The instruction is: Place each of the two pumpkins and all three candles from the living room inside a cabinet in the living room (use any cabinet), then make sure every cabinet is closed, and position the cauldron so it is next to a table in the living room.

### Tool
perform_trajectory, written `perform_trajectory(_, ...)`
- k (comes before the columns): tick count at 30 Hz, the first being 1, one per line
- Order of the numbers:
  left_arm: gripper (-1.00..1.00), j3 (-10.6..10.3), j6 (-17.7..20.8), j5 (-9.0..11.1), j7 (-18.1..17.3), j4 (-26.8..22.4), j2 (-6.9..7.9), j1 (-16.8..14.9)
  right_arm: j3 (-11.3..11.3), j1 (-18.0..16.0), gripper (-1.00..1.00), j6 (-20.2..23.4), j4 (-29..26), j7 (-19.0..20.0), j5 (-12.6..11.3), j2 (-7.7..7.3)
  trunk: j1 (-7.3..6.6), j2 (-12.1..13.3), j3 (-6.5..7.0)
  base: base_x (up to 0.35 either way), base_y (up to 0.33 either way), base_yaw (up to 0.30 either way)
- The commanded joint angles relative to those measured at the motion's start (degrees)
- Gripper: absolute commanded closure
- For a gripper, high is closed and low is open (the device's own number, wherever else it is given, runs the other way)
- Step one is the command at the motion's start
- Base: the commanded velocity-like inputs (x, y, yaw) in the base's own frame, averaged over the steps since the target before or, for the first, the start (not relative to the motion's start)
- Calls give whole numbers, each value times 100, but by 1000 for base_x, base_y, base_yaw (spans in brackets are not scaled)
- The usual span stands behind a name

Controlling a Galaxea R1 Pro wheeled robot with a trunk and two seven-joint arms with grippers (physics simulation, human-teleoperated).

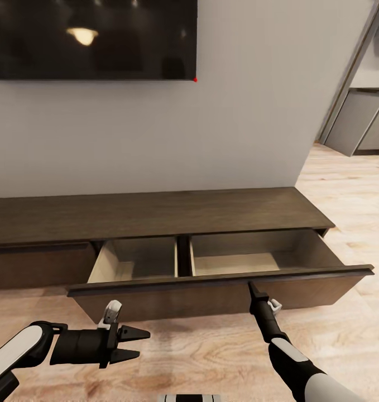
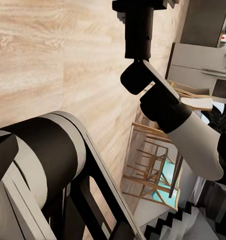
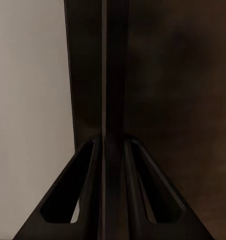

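Note:
The cabinet (image 1: 156, 215) is a long, low dark brown console against the wall. Its wide drawer front (image 1: 211, 296) is pulled out, baring two pale compartments (image 1: 136, 259) that look empty. My right gripper (image 1: 250, 287) sits at the top lip of that front, right of centre. In the right wrist view its fingers (image 3: 93, 165) close on either side of the thin dark edge (image 3: 113, 75). Over the floor in front of the drawer's left end, my left gripper (image 1: 140, 343) is open and holds nothing. The pumpkins, candles and cauldron are out of view.
A dark TV (image 1: 89, 39) hangs on the wall above the console. The drawer to the left (image 1: 38, 265) is shut. Grey kitchen units (image 1: 362, 123) stand far right. Light wooden floor (image 1: 211, 352) lies between me and the cabinet. Wooden chairs (image 2: 153, 165) appear in the left wrist view.

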Motion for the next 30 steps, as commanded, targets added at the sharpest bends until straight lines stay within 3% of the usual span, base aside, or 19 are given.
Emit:
perform_trajectory(1, -100, -9, 4, 62, 59, -2, 3, -8, 184, -2, 100, -12, -62, 59, 38, 0, -2, -3, -5, -28, 0, 0)
perform_trajectory(30, -100, -13, 4, 62, 59, -1, 5, -8, 183, -2, 100, -11, -62, 59, 38, -1, -2, -3, -5, -35, 0, 0)
